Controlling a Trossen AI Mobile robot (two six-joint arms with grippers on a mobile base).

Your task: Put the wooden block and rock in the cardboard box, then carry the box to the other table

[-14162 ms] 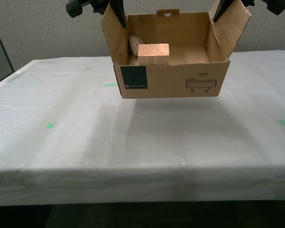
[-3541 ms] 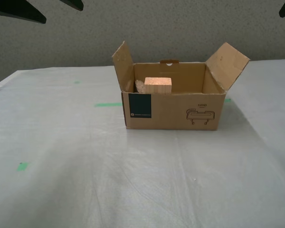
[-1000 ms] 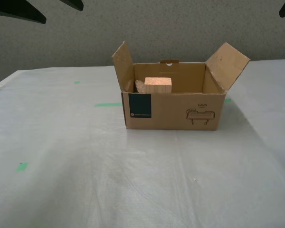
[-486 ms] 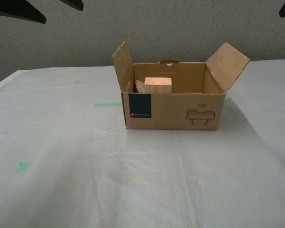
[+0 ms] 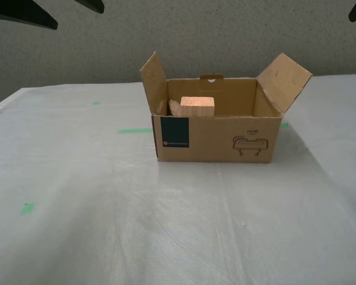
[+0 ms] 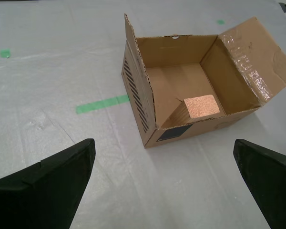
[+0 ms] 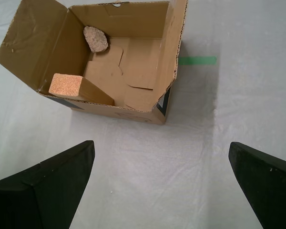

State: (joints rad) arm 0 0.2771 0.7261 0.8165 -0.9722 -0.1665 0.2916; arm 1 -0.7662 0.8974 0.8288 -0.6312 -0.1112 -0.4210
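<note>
- One wide surface (image 5: 77, 196) fills the exterior view, covered in a wrinkled white sheet, with green tape marks (image 5: 134, 130) scattered on it; a longer green strip lies just to the exterior view's left of the cardboard box.
- Behind the far edge of the surface we see a grey speckled wall (image 5: 225, 29).
- Our cardboard box (image 5: 216, 138) stands upright on the surface near the middle of the exterior view, its side flaps raised and splayed outward, its dark teal label and line drawing facing the camera.
- Inside the box, the wooden block (image 5: 197, 106) stands against the near wall toward the exterior view's left end, its pale top face showing above the rim.
- Just behind the block, at the far corner of that same end, the rock (image 7: 95, 39) leans on the box wall; in the exterior view only a sliver of it peeks out beside the block.
- Our first hand (image 7: 162, 186) hangs above the surface near the box, its dark fingers (image 7: 47, 186) spread wide; it holds nothing and touches nothing.
- Our second hand (image 6: 164, 186) looks down on the box from the opposite end, fingers (image 6: 47, 183) likewise spread wide, empty and clear of the cardboard.
</note>
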